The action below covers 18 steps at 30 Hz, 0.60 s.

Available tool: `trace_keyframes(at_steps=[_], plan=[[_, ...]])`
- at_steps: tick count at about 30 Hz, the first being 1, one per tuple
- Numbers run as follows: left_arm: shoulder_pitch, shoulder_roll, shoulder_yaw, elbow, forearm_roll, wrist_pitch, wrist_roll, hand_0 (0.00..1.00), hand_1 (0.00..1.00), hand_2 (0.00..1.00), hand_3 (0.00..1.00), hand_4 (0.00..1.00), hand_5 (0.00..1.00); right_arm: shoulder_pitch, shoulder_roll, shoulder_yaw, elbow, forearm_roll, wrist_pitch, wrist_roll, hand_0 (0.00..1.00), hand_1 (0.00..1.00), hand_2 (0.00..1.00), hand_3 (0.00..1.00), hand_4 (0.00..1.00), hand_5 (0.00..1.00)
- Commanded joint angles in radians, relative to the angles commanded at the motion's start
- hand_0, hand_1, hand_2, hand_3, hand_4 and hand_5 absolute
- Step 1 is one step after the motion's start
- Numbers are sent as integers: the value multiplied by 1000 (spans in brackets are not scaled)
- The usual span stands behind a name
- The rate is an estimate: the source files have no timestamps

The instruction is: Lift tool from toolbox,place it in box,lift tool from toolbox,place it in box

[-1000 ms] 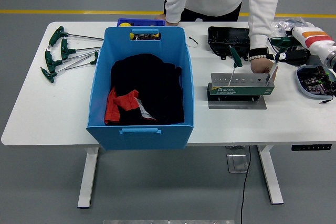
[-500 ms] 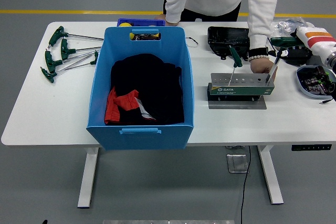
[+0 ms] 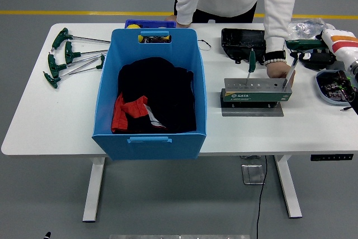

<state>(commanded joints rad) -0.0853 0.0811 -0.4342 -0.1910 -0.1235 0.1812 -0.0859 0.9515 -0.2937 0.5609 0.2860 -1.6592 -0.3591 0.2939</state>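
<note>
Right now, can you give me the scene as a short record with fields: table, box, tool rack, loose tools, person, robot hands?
table: white
box: blue, left of centre, holds black and red cloth
tool rack: green and grey, right of the box, one green-handled tool stands in it
loose tools: green T-handle wrenches lie at the far left
person: at the far side, one hand at the rack's right end
right hand: at the right edge, fingers not clear
left hand: only a tip in view, at the bottom left edge
</note>
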Motion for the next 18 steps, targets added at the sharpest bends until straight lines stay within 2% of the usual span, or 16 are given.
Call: trace_keyframes(at_steps=[6,7,12,13,18], plan=[[1,0,-10,1,13,-1,2,703,799,865,873,998,724,1,6,-3,5,11,-51,27,160,58,84,101,998,889],[1,0,-11,2,14,-1,2,704,795,862,871,998,724,2,6,-5,5,14,-58,31,115,20,42,49,998,829],[-1,0,-14,2,18,0,2,704,795,862,871,998,724,4,12,-21,3,25,-83,40,115,20,42,49,998,829],[-2,0,-15,3,19,0,3,700,793,862,870,998,723,5,14,-27,3,25,-85,41,91,2,25,22,998,781],[-3,0,-23,4,28,1,4,700,793,862,870,998,723,3,17,-45,3,42,-106,53,91,2,25,22,998,781]])
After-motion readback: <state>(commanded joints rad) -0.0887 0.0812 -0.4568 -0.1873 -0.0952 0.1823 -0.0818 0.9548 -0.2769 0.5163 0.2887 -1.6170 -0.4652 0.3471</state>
